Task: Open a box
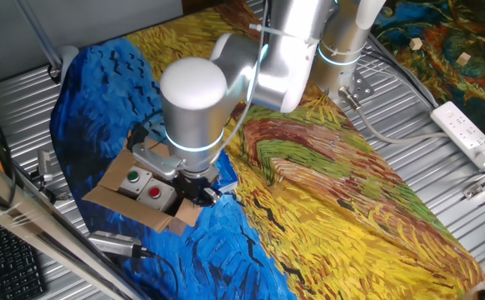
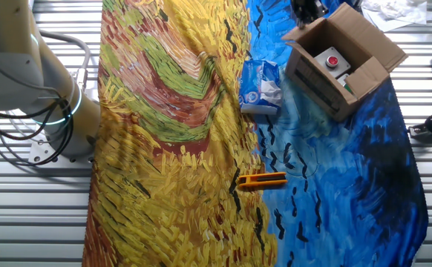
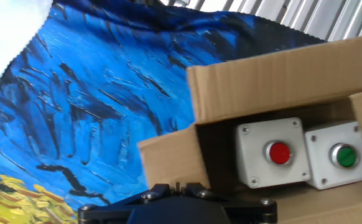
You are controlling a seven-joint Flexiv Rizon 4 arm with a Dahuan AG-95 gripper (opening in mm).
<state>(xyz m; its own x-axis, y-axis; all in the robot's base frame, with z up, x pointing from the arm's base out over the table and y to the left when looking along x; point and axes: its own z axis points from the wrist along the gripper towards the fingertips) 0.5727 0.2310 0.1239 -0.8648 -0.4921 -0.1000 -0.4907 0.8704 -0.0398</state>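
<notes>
The box [image 2: 344, 59] sits near one corner of the cloth-covered worktop [image 2: 164, 163], flaps spread outward. Inside it two push-button units [image 3: 296, 154] lie side by side, touching. The claw [image 1: 199, 190] hangs at the box's edge, beside one flap. In the other fixed view, a soft packet [image 2: 260, 86] lies just left of the box, and a utility knife lies well apart, nearer the camera. A power strip [image 1: 469, 133] rests off the cloth.
</notes>
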